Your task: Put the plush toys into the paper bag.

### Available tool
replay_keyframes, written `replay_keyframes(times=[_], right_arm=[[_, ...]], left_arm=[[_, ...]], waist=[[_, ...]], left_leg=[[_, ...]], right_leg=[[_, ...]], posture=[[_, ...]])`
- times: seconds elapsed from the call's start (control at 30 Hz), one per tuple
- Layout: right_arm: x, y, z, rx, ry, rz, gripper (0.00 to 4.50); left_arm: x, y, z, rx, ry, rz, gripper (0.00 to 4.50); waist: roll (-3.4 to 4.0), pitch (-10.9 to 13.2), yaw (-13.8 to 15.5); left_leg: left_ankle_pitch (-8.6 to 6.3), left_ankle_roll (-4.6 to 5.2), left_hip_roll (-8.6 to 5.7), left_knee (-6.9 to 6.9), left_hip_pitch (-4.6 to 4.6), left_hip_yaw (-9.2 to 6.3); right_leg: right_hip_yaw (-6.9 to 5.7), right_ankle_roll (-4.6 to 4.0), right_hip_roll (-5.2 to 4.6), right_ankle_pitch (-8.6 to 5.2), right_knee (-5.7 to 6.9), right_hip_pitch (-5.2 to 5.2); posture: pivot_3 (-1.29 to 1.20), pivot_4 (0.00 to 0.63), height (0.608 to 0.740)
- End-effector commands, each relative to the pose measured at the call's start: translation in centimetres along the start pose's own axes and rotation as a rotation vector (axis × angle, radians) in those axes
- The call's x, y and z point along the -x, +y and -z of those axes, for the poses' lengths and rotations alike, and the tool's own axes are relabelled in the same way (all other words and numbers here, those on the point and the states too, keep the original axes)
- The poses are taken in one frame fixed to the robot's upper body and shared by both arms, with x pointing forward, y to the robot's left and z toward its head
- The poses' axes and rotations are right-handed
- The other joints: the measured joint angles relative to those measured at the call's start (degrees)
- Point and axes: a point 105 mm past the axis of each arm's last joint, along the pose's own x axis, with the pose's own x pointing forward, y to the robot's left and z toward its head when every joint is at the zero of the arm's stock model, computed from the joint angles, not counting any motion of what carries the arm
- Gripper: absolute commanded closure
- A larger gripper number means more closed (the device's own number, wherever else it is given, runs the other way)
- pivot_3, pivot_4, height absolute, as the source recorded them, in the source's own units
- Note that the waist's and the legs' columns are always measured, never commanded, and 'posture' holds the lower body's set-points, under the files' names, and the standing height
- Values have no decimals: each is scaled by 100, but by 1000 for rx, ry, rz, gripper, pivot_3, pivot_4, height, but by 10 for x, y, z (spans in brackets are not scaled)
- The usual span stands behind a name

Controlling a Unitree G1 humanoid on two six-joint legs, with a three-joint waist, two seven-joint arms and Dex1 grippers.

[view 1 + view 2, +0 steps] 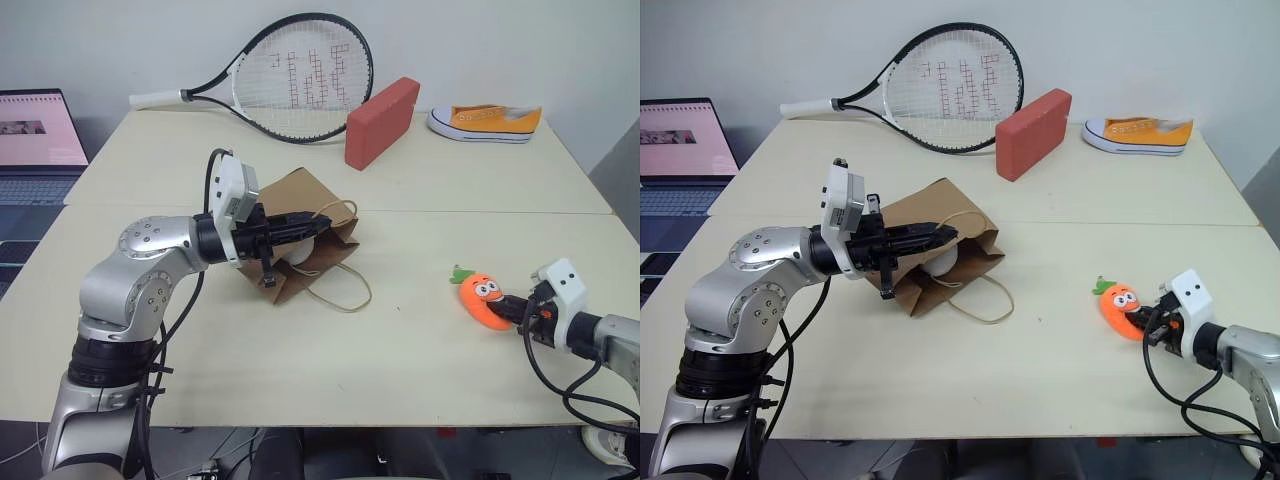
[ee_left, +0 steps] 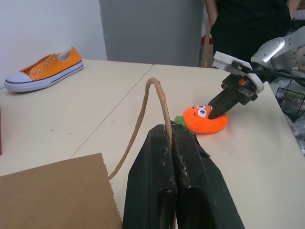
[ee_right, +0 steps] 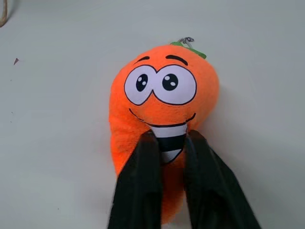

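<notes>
The brown paper bag lies on its side mid-table, mouth facing right. My left gripper is shut on the bag's upper cord handle, holding the mouth up. A white plush toy shows partly inside the mouth. The second cord handle trails on the table. Over to the right, the orange carrot plush toy with a green top lies on the table. My right gripper is shut on its lower end, below the grin.
At the back of the table are a tennis racket, a red block and an orange-and-white sneaker. A laptop stands off to the left. A person stands beyond the table's right end.
</notes>
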Motion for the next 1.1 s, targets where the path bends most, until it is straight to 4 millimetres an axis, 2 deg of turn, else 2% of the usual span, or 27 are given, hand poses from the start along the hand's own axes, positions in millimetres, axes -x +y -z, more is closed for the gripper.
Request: replay_keyframes(times=[0.03, 0.17, 0.33, 0.4, 0.6, 0.8, 1.1], right_arm=[[-1, 6, -20, 48, -55, -20, 4494], [-6, 37, -47, 126, -121, -140, 4494], [-20, 84, -71, 175, -182, -306, 4494], [-28, 96, -78, 177, -203, -342, 4494], [-71, 135, -100, 126, -278, -429, 4494], [-107, 155, -122, 56, -359, -411, 4494], [-134, 156, -157, 52, -463, -271, 4494]], left_arm=[[4, 0, -10, -46, -14, -7, 4500], [5, 1, -12, -47, -18, -6, 4500], [4, 2, -15, -49, -22, 2, 4500], [3, 1, -16, -50, -24, 9, 4500], [0, -3, -18, -53, -28, 31, 4500], [1, -8, -20, -51, -23, 43, 4500], [3, -16, -19, -33, -8, 72, 4500]], waist=[[0, 0, -13], [1, 0, -20], [1, 1, 0], [1, 1, 2], [1, 1, -11], [1, 1, -10], [3, 2, -9]], left_leg=[[0, 0, 1, 0, 0, 0], [0, 0, 3, 0, 0, 0], [0, 0, 4, -4, -5, -10], [0, 0, 4, -5, -8, -11], [0, 0, 6, -5, -4, -13], [0, -1, 6, -8, -12, -19], [0, -1, 6, -11, -13, -22]], right_leg=[[0, 0, 1, 0, 0, 0], [2, 0, 4, 0, 2, -2], [0, 1, 11, 0, 2, -3], [0, 2, 11, 1, 1, -4], [0, 1, 13, 1, 4, -5], [-3, 28, 14, 17, 4, -10], [-5, 30, 15, 19, 6, -13]], posture=[[0, 150, 740], [0, 150, 740], [0, 150, 740], [0, 150, 740], [0, 150, 740], [0, 150, 740], [0, 150, 740]])
